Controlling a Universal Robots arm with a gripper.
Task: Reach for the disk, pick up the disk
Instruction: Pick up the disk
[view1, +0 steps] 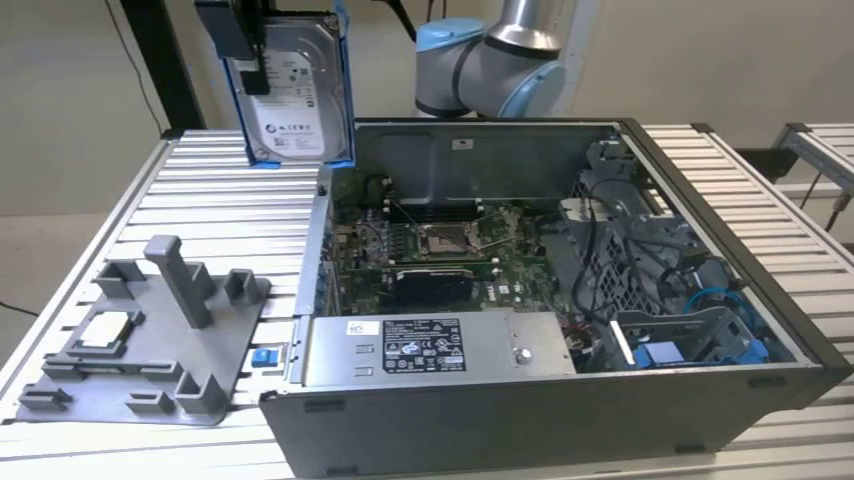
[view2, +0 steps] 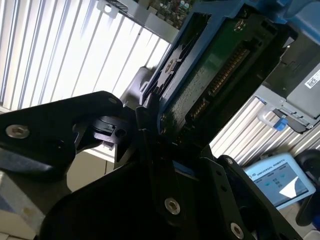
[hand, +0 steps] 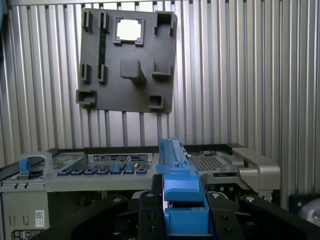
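the disk (view1: 304, 95) is held high in the air, standing up on its edge, above the grey table (view1: 200, 190) and just beside the open computer case (view1: 561, 400). the gripper (view1: 248, 62) is clamped on the disk by its blue rail (hand: 176, 170). a grey tray (view1: 147, 350) with a small silver chip (view1: 107, 330) is laid on the table, well apart.

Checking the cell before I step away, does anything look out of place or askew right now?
Only the silver-grey metal hard drive with blue plastic side rails: it hangs upright in the air near the open grey computer case, clamped in the black gripper. Nothing looks spilled or damaged.
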